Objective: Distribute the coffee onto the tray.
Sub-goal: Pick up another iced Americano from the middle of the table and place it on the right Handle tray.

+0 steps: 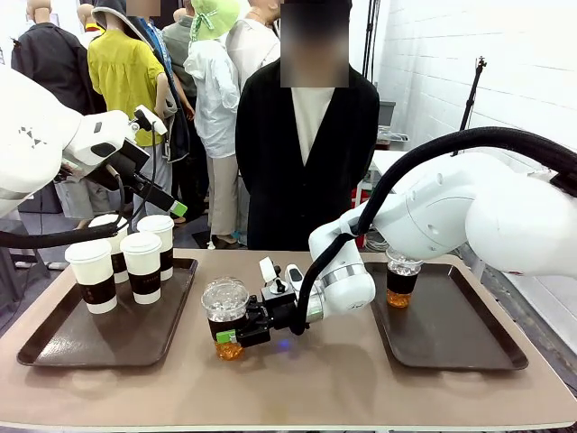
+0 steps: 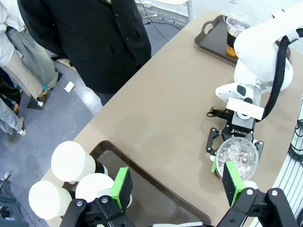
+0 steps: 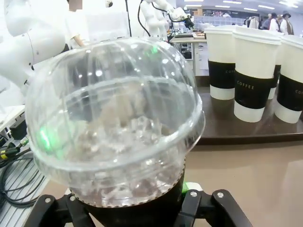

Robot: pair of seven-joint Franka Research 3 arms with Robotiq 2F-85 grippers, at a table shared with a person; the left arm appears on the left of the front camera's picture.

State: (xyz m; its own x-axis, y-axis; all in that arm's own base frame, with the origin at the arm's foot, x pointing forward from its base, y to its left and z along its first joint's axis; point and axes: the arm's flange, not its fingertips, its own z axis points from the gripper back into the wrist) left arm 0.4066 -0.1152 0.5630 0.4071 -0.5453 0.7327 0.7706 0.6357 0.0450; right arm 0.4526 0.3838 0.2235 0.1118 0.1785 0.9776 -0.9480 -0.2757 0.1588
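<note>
Clear dome-lidded iced coffee cup (image 1: 226,317): stands mid-tabletop (image 1: 297,379), between the two brown trays. Right tool (image 1: 236,332) clamped on its lower body, green pads low on the wall. Left tool (image 2: 176,187) hangs spread wide, empty, above the left tray (image 1: 54,343) bearing four white paper cups (image 1: 142,267). Second iced cup (image 1: 401,278) sits on the right tray (image 1: 469,347), far left corner. Handling advice: thin plastic, so grip gently; lift straight, keep upright, carry low, and set down beside the first with a clear gap.
</note>
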